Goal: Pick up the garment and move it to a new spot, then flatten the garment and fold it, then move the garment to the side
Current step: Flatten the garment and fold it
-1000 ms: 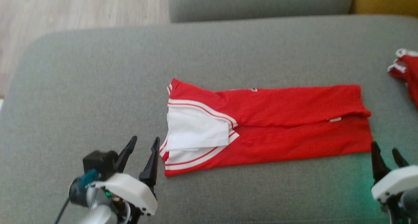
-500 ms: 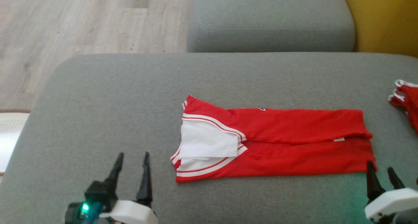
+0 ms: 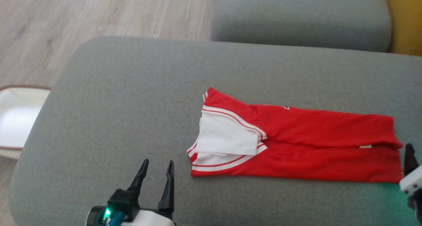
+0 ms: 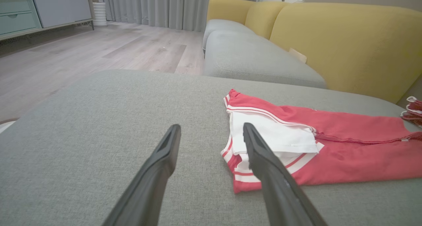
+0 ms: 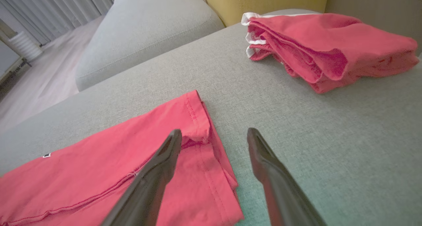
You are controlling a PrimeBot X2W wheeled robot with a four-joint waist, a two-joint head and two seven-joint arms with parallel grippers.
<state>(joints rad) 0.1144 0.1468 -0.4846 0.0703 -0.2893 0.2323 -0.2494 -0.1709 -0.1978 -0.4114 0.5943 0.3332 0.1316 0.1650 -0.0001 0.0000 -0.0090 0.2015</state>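
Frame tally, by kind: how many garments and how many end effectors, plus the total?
Garments: 2 - flat garment, bundled garment
End effectors: 2 - left end effector, right end effector
Total: 4

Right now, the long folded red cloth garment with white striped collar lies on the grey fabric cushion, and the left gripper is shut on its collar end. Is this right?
Not quite. The left gripper is open and holds nothing, apart from the collar end, as the head view shows. The red garment does lie on the grey cushion.
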